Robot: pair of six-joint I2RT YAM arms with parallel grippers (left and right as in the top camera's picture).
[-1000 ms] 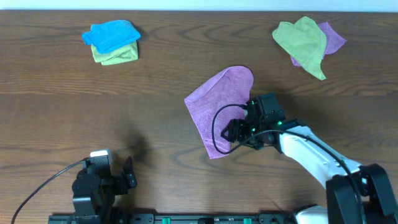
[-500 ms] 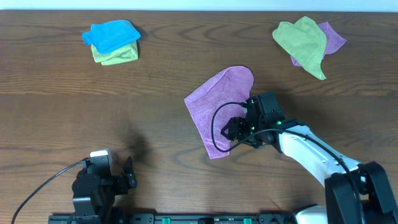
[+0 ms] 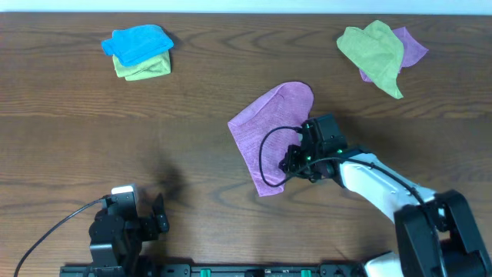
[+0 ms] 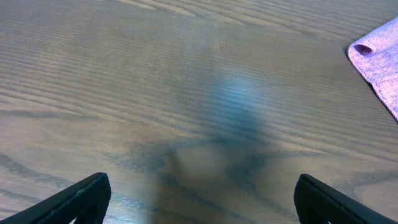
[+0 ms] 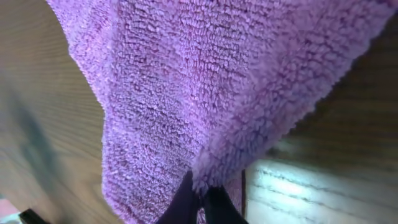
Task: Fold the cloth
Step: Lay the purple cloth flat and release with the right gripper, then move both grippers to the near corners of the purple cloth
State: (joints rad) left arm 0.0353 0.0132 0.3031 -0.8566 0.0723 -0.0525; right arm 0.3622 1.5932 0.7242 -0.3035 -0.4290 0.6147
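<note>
The purple cloth (image 3: 270, 131) lies on the wooden table near the middle, a rumpled shape narrowing toward its near end. My right gripper (image 3: 290, 163) sits at the cloth's right edge, shut on a fold of it. In the right wrist view the cloth (image 5: 205, 87) fills most of the picture and the two black fingertips (image 5: 200, 202) pinch its edge. A corner of the cloth (image 4: 379, 56) shows at the right of the left wrist view. My left gripper (image 4: 199, 200) hangs open over bare wood near the front left, holding nothing.
A bright blue cloth (image 3: 138, 42) lies on a lime-green one (image 3: 144, 69) at the back left. Another lime-green cloth (image 3: 373, 52) lies over a purple one (image 3: 411, 48) at the back right. A black cable (image 3: 269, 158) loops over the cloth by the right wrist.
The right gripper's jaws have closed on the cloth's right edge, and the wrist has barely moved. The left arm has not moved.
</note>
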